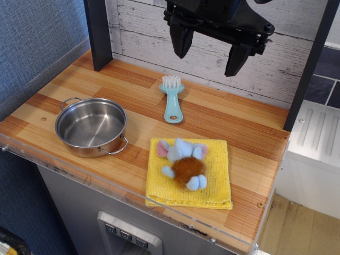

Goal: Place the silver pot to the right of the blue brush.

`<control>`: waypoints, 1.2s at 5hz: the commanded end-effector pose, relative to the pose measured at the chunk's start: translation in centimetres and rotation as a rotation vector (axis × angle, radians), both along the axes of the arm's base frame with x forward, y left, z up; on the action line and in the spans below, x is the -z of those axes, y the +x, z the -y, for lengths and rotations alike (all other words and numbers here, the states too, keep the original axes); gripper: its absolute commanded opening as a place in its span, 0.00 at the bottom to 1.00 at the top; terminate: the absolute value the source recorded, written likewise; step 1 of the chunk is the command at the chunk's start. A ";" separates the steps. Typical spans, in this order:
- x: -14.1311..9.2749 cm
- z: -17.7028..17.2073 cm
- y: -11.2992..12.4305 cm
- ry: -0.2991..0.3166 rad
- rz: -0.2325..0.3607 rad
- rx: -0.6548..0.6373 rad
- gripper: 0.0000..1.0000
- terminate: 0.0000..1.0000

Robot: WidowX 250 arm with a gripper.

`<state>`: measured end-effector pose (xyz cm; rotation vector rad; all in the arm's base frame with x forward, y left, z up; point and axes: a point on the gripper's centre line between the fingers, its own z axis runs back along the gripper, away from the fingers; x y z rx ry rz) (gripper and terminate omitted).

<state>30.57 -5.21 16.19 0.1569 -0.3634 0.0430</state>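
Nothing is done yet: my black gripper (210, 52) hangs at upper centre, jaws apart and empty. Shallow round stainless-steel silver pot (91, 127) sits at left, left of the light-teal plastic blue brush (172, 99).

I see a brown striped wooden table top (64, 90). A shiny round silver metal pot (91, 127) sits near its left edge. A small light-blue plastic brush with white bristles (172, 99) lies near the back edge. A square yellow cloth (218, 186) lies at the front edge, toward the right corner.
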 end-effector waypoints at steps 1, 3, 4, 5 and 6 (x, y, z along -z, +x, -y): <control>0.0 0.0 0.0 0.000 0.000 0.000 1.00 0.00; 1.7 -2.0 -0.7 0.085 0.012 -0.032 1.00 0.00; 3.2 -4.0 -1.8 0.109 -0.016 -0.073 1.00 0.00; 4.7 -6.2 -2.6 0.074 -0.006 -0.173 1.00 0.00; 6.1 -7.9 -3.1 0.043 -0.002 -0.250 1.00 0.00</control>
